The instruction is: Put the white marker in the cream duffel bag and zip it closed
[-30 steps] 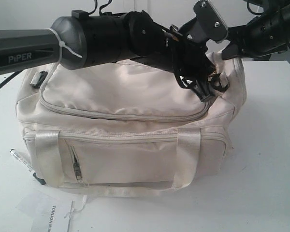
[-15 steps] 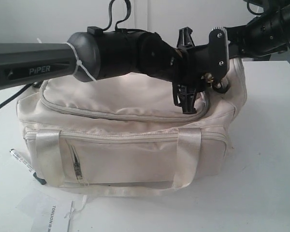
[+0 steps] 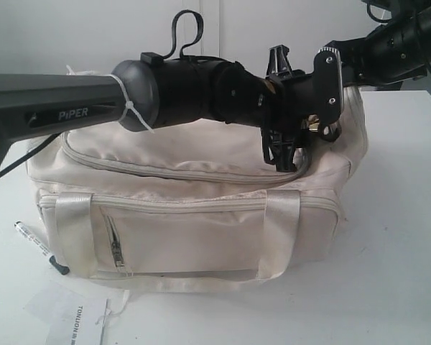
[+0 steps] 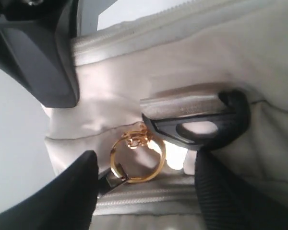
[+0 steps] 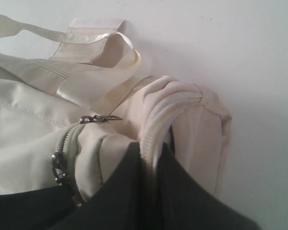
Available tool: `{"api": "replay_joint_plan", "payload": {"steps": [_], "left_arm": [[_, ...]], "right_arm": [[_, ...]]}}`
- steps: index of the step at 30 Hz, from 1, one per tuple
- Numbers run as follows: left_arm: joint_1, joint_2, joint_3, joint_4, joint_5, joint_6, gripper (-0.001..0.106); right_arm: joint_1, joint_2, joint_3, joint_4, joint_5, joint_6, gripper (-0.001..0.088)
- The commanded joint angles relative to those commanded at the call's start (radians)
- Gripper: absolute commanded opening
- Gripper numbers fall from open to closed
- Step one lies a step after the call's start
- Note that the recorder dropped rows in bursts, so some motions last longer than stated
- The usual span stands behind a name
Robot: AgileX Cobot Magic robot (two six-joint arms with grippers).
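Observation:
The cream duffel bag (image 3: 201,215) sits mid-table with its curved top zip (image 3: 179,172) running across. My left gripper (image 3: 280,159) is at the bag's top right corner. It stands open in the left wrist view (image 4: 145,165), with a gold ring (image 4: 137,160) on the zip between the jaws and a grey strap buckle (image 4: 197,122) just beyond. My right gripper (image 5: 153,148) is shut on the bag's piped end seam (image 5: 165,108). The white marker (image 3: 29,236) lies on the table at the bag's left end, in full view.
A printed paper sheet (image 3: 75,316) lies at the front left. The right arm (image 3: 388,47) comes in from the upper right, crossing close behind the left wrist. One webbing handle (image 3: 284,230) hangs down the bag's front; another handle (image 5: 86,40) lies on the table behind.
The left wrist has turned at the bag's top right corner, and the forearm has risen. The right gripper has kept its hold.

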Motion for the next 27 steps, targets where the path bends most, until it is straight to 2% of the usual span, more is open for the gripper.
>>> {"api": "replay_joint_plan", "payload": {"steps": [6, 10, 27], "left_arm": [[0.000, 0.000, 0.000, 0.000, -0.025, 0.000, 0.027], [0.000, 0.000, 0.000, 0.000, -0.022, 0.000, 0.000], [0.000, -0.086, 0.000, 0.002, 0.158, -0.037, 0.002]], "right_arm": [[0.000, 0.000, 0.000, 0.000, 0.000, 0.000, 0.0000], [0.000, 0.000, 0.000, 0.000, 0.000, 0.000, 0.0000], [0.000, 0.000, 0.000, 0.000, 0.000, 0.000, 0.0000]]}}
